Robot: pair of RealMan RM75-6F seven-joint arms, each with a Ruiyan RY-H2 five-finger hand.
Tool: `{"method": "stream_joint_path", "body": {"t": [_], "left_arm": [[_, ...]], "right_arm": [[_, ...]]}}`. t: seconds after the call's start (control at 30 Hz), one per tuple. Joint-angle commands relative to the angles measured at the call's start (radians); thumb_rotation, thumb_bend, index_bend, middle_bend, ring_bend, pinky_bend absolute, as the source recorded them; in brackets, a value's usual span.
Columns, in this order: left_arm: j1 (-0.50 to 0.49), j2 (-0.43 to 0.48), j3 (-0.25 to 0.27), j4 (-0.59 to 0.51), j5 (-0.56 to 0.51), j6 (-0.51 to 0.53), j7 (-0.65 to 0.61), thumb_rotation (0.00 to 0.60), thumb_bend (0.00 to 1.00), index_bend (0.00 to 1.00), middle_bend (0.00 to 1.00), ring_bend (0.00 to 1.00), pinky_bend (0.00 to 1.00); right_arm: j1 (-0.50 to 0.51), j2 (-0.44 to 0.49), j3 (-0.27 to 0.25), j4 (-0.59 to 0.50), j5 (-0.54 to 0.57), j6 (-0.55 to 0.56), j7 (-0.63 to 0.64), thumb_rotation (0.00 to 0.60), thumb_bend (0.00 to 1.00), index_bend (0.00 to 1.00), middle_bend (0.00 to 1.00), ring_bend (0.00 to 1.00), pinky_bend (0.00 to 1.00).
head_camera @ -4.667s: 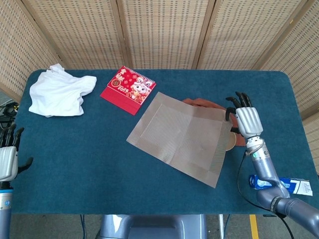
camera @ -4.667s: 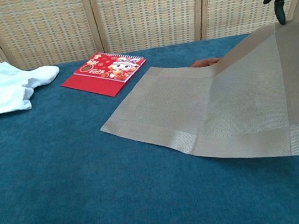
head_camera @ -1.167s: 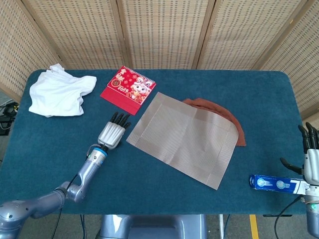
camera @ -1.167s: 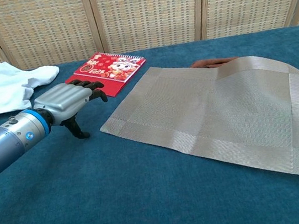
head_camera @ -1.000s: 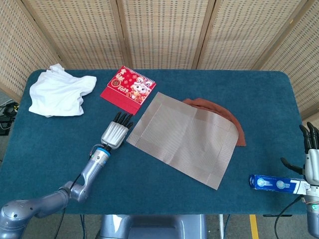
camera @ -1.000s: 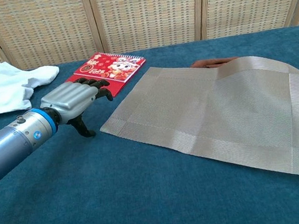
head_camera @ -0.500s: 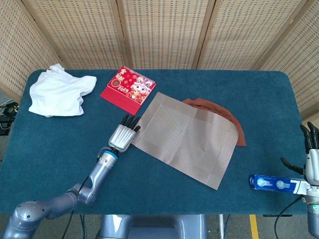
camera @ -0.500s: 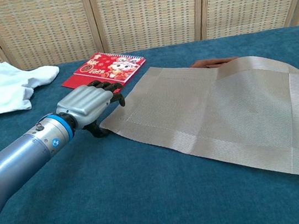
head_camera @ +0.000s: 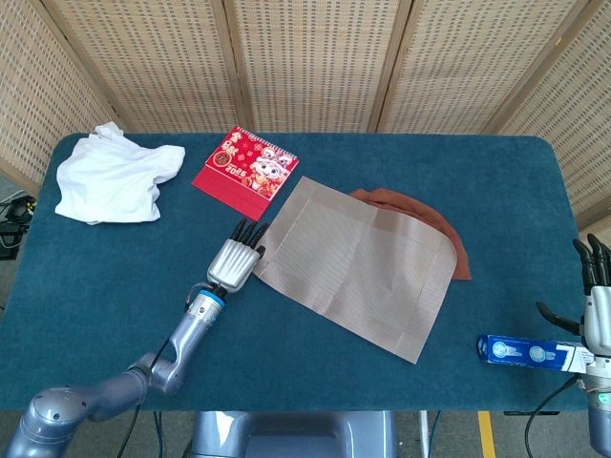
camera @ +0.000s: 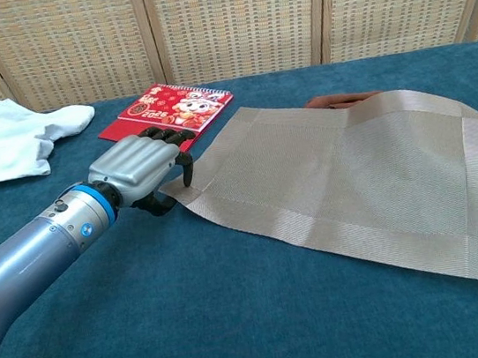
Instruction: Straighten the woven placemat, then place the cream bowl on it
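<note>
The left hand [camera: 138, 168] is gripping the near-left corner of the woven placemat [camera: 346, 177] with curled fingers. The right hand [head_camera: 600, 310] is waiting at the table edge [head_camera: 286, 391], fingers apart and holding nothing.

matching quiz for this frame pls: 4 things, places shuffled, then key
Things:
1. white cloth
2. red calendar
3. left hand
4. blue packet

Places:
A. at the placemat's left corner
B. table's front right edge, beside the right hand
C. table's far left corner
D. just behind the placemat's left end, right of the cloth

Pairs: 1-C, 2-D, 3-A, 4-B
</note>
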Motion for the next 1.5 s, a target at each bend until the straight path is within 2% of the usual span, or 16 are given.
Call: {"method": "stream_joint_path", "body": {"t": [0.03, 0.3, 0.6, 0.77, 1.03, 1.5], "left_arm": [[0.003, -0.006, 0.002, 0.006, 0.002, 0.004, -0.003, 0.600, 0.48, 0.50, 0.00, 0.00, 0.00], [0.008, -0.008, 0.007, 0.014, 0.013, 0.020, -0.013, 0.600, 0.48, 0.61, 0.00, 0.00, 0.00], [0.043, 0.041, 0.022, -0.053, 0.010, 0.040, 0.025, 0.600, 0.48, 0.62, 0.00, 0.00, 0.00], [0.081, 0.098, 0.022, -0.155, -0.031, 0.037, 0.080, 0.600, 0.48, 0.62, 0.00, 0.00, 0.00], [0.161, 0.212, 0.063, -0.378, -0.072, 0.086, 0.216, 0.600, 0.48, 0.62, 0.00, 0.00, 0.00], [0.251, 0.316, 0.108, -0.624, -0.141, 0.166, 0.354, 0.600, 0.49, 0.65, 0.00, 0.00, 0.00]], "right_arm": [[0.000, -0.001, 0.000, 0.000, 0.000, -0.002, -0.001, 0.600, 0.27, 0.08, 0.00, 0.00, 0.00], [0.001, 0.000, 0.002, 0.001, 0.001, -0.005, 0.003, 0.600, 0.28, 0.08, 0.00, 0.00, 0.00], [-0.001, 0.004, -0.001, -0.009, -0.010, 0.003, 0.002, 0.600, 0.28, 0.08, 0.00, 0.00, 0.00], [-0.003, 0.007, -0.004, -0.018, -0.017, 0.008, 0.001, 0.600, 0.28, 0.08, 0.00, 0.00, 0.00], [-0.006, 0.011, -0.015, -0.042, -0.046, 0.029, -0.010, 0.600, 0.27, 0.08, 0.00, 0.00, 0.00], [-0.013, 0.017, -0.028, -0.068, -0.078, 0.056, -0.020, 0.600, 0.27, 0.09, 0.00, 0.00, 0.00]]}}
